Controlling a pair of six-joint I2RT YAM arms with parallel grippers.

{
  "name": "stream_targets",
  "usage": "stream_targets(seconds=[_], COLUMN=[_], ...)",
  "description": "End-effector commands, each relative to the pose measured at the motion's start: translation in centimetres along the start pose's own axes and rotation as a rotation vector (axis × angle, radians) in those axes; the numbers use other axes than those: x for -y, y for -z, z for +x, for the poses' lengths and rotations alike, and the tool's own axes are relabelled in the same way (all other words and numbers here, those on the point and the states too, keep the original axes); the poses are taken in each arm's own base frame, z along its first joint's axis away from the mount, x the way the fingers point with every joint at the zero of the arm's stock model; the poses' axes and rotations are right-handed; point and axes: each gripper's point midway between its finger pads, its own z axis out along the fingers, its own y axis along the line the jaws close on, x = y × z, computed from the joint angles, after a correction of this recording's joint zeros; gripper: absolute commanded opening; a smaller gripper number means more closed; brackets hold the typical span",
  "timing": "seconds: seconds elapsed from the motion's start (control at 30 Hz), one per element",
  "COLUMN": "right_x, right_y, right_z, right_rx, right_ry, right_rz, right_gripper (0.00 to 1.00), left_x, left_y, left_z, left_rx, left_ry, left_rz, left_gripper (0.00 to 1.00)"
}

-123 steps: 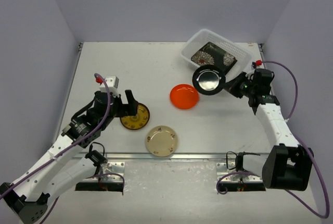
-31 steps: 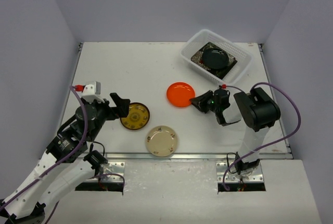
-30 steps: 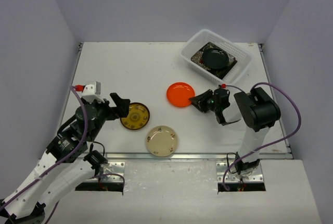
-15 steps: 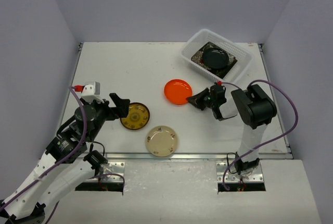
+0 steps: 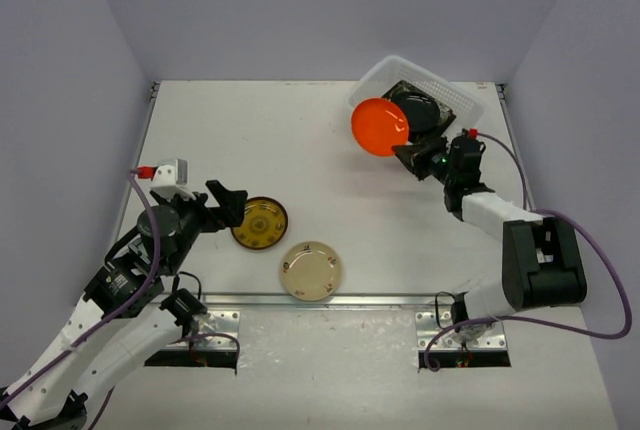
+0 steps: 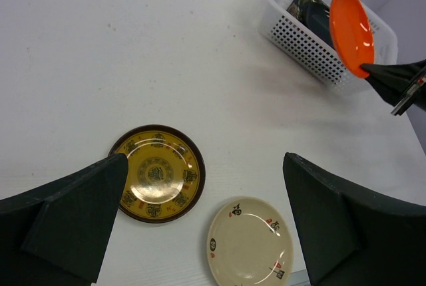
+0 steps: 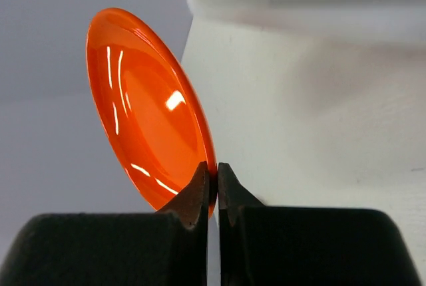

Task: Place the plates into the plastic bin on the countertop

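Top external | right claw [image 5: 409,151] pinching orange plate [image 5: 380,127], now raised beside bin [image 5: 470,106]; left claw [image 5: 230,202] spread

Beyond the right pincer [image 5: 404,149], on its far side: plain back wall [image 5: 320,10], pale lilac-grey, matte, unmarked. Outboard of that pincer, to its right: matching right wall [image 5: 590,60]. Meets the back wall in a vertical corner. Well out to the left of the left pincer [image 5: 232,206]: left wall [image 5: 60,90], same colour, slightly deeper in shade. Behind both pincers, nearest the camera: pale grey ledge [image 5: 330,370]. Carries two perforated metal plates, left mounting plate [image 5: 225,330] back of the left pincer, right mounting plate [image 5: 492,350] back of the right. In the right wrist view, lilac-grey wall again, blurred, up and left of the pincer tips.
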Motion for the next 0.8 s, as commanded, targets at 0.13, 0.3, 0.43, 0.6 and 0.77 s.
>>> stream_targets(seconds=[0.13, 0.3, 0.43, 0.6, 0.77], right_x=[3.4, 2.5, 2.0, 0.5, -0.8], right_y=[-0.3, -3.4, -5.6, -8.8, -10.5], right_z=[-13.0, -16.1, -17.4, -18.6, -17.7], right_rx=[0.506, 0.568, 0.583, 0.545, 0.459], right_ry=[-0.182, -0.167, -0.166, -0.067, 0.015], right_rz=[0.286, 0.275, 0.237, 0.217, 0.124], right_gripper=[0.00, 0.00, 0.00, 0.08, 0.77], left_x=[0.4, 0.6, 0.7, 0.8, 0.9], left_y=[0.4, 0.6, 0.8, 0.9, 1.0], left_z=[-0.8, -0.8, -0.9, -0.9, -1.1], left_rx=[0.038, 0.040, 0.046, 0.045, 0.052], left_ry=[0.018, 0.020, 0.024, 0.024, 0.026], left_rz=[0.027, 0.036, 0.044, 0.049, 0.058], left_gripper=[1.00, 1.00, 1.00, 1.00, 1.00])
